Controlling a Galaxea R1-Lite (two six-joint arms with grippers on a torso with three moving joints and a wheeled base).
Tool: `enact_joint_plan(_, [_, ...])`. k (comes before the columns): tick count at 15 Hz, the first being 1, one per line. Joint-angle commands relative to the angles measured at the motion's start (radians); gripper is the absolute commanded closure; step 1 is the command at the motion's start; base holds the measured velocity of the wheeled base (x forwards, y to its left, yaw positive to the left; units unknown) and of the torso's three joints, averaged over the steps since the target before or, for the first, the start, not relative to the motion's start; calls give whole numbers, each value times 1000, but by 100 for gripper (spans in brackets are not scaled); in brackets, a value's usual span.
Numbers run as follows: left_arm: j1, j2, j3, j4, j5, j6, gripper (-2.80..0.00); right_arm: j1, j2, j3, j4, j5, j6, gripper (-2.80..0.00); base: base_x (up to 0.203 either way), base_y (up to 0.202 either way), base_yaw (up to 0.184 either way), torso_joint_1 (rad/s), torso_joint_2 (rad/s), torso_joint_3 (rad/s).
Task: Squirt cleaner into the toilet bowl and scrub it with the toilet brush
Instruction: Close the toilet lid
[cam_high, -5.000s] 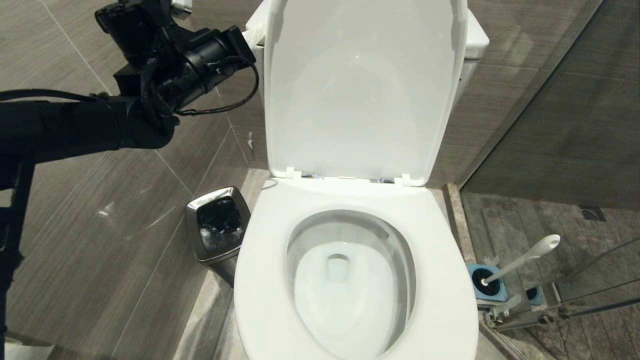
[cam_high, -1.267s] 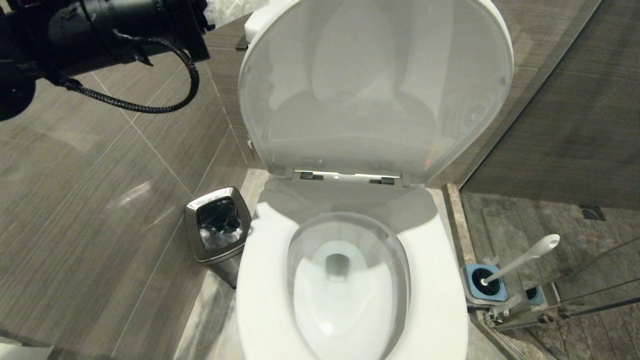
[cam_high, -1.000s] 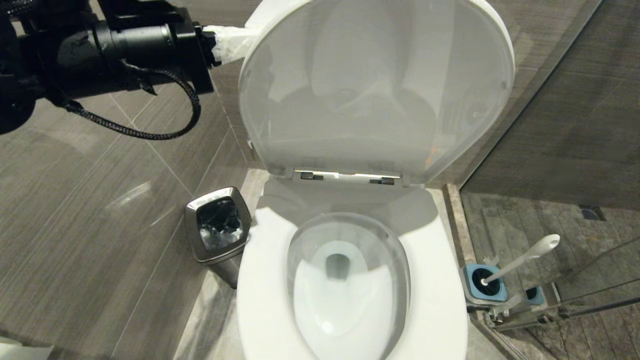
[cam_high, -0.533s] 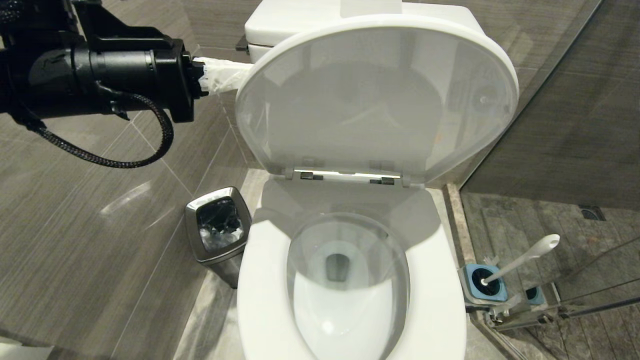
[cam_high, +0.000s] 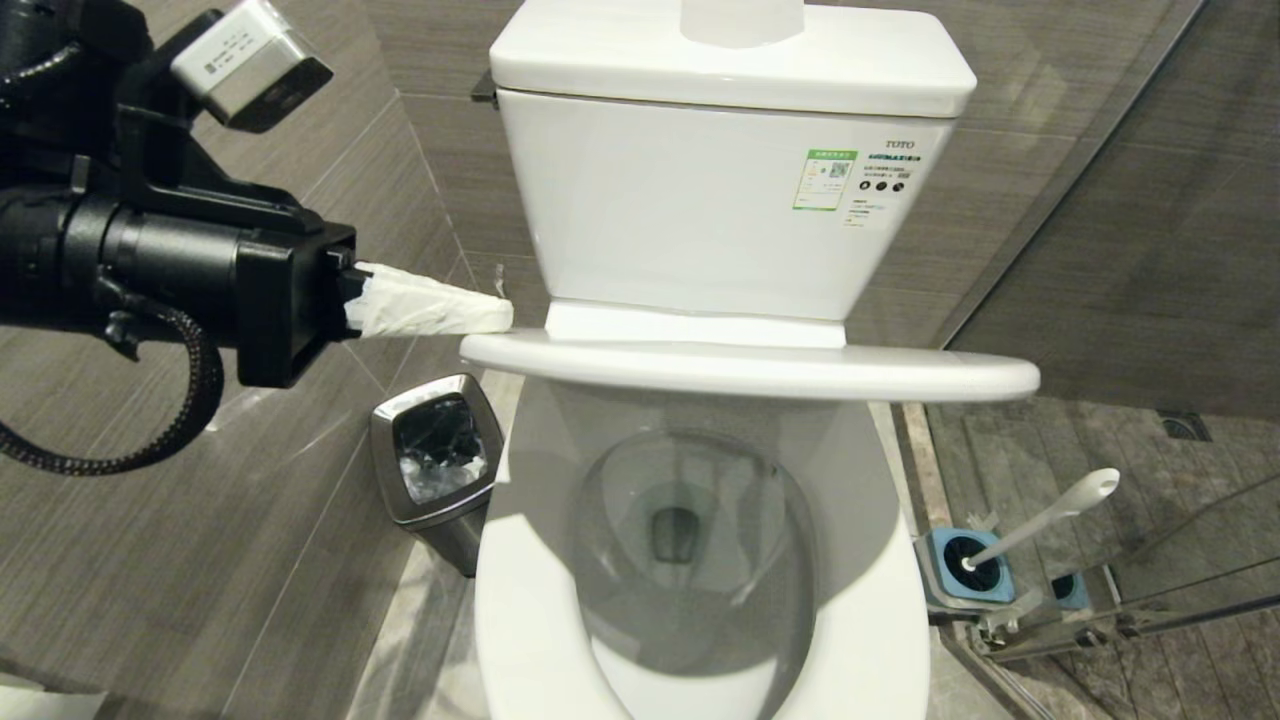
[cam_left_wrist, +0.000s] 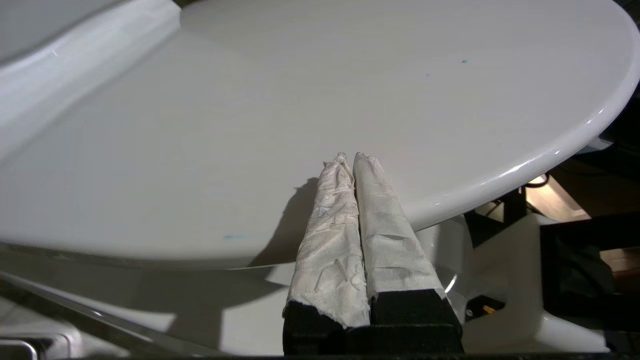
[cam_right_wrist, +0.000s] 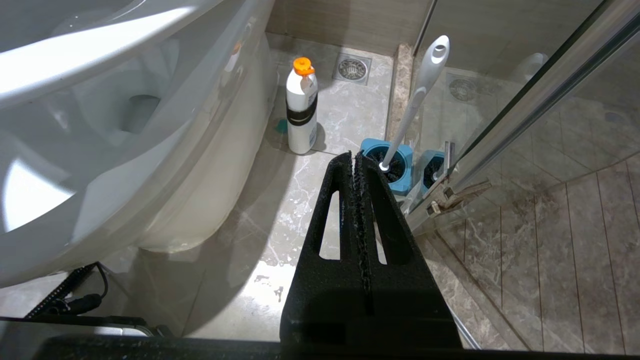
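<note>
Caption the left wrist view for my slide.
Shut, paper-wrapped left pincer rests on the half-lowered toilet lid.

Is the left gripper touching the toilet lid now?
Touching. In the left wrist view the shut, paper-wrapped fingertips of the left gripper rest on the top of the lid, with no gap between them.

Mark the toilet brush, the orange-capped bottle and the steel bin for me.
toilet brush (cam_right_wrist: 419, 95): right wrist view, middle of its white handle.
orange-capped bottle (cam_right_wrist: 301, 112): right wrist view, on its body at the black band.
steel bin (cam_high: 437, 452): head view, on its dark lid opening.
</note>
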Motion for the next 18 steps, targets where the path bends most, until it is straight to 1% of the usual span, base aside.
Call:
enact_joint_plan(1, [-17, 9, 3, 61, -1, 5, 0, 0, 1, 1, 0, 0, -1, 0, 0, 0, 0, 0, 0, 0])
enact_joint_plan(4, [-48, 16, 20, 98, 0, 10, 0, 0, 1, 0, 0, 0, -1, 0, 0, 0, 0, 0, 0, 0])
enact_joint_plan(6, [-66, 12, 65, 110, 2, 12, 0, 0, 1, 0, 0, 0, -1, 0, 0, 0, 0, 0, 0, 0])
enact_joint_plan(8, [-72, 15, 93, 163, 15, 16, 0, 0, 1, 2, 0, 0, -1, 0, 0, 0, 0, 0, 0, 0])
enact_joint_plan(9, [-78, 24, 96, 163, 25, 21, 0, 0, 1, 1, 0, 0, -1, 0, 0, 0, 0, 0, 0, 0])
enact_joint_plan(12, [-87, 55, 102, 121, 52, 24, 0, 0, 1, 0, 0, 0, -1, 0, 0, 0, 0, 0, 0, 0])
enact_joint_plan(15, [-100, 72, 150, 52, 76, 39, 0, 0, 1, 0, 0, 0, -1, 0, 0, 0, 0, 0, 0, 0])
enact_joint_plan(16, [-108, 79, 163, 46, 83, 56, 0, 0, 1, 0, 0, 0, -1, 0, 0, 0, 0, 0, 0, 0])
enact_joint_plan(18, [-115, 88, 169, 45, 92, 64, 0, 0, 1, 0, 0, 0, -1, 0, 0, 0, 0, 0, 0, 0])
